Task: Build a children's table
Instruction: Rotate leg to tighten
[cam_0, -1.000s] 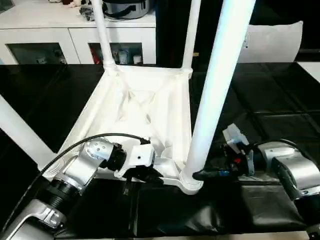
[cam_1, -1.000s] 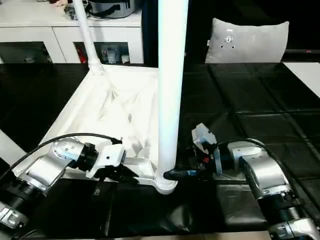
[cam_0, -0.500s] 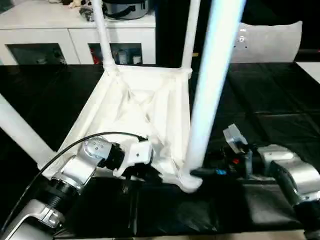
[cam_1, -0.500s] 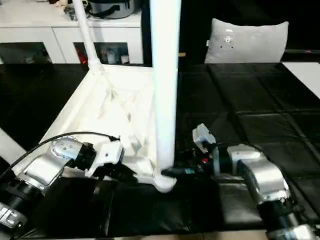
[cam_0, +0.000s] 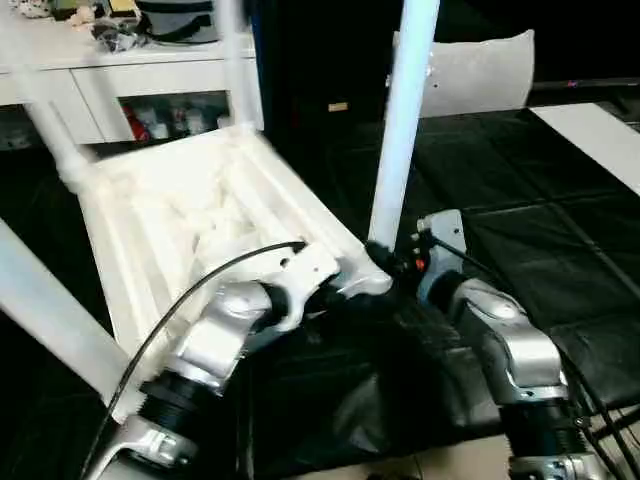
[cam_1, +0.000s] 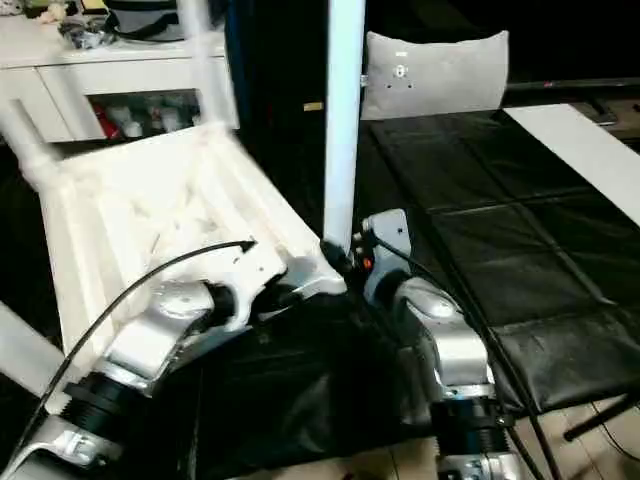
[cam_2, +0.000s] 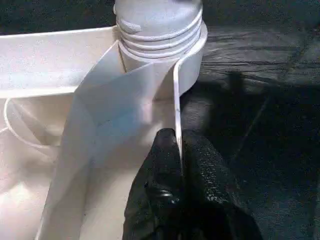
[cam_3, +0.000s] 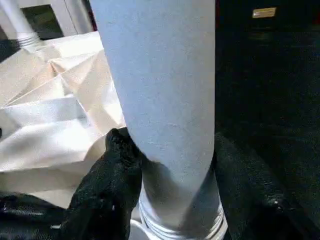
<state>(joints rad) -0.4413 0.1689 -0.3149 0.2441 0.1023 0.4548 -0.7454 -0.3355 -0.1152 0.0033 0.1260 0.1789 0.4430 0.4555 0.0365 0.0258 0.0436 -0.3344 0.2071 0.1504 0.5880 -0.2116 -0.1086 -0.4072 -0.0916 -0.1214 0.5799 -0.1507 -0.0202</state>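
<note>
The children's table lies upside down: the white ribbed tabletop (cam_0: 180, 210) with legs standing in its corner sockets. My left gripper (cam_2: 177, 137) is shut on the thin rim wall of the tabletop, just beside the near corner socket (cam_2: 160, 45). My right gripper (cam_3: 170, 150) is shut on the base of the leg (cam_0: 400, 130) in that socket, one black finger (cam_3: 115, 170) on each side of the tube. Other legs rise at the far left (cam_0: 50, 145), at the back (cam_0: 232, 60) and at the near left (cam_0: 45, 315).
A grey cushion (cam_0: 470, 70) leans at the back right. A white cabinet (cam_0: 120, 90) stands behind the table. Black padded mats (cam_0: 530, 230) cover the raised work surface, with crumpled black sheeting (cam_0: 340, 400) under my forearms. A white board (cam_0: 590, 135) lies at the far right.
The camera has shifted. The tabletop has also swung round, its gripped corner now farther from me and its far end toward my left. Both grippers kept their holds.
</note>
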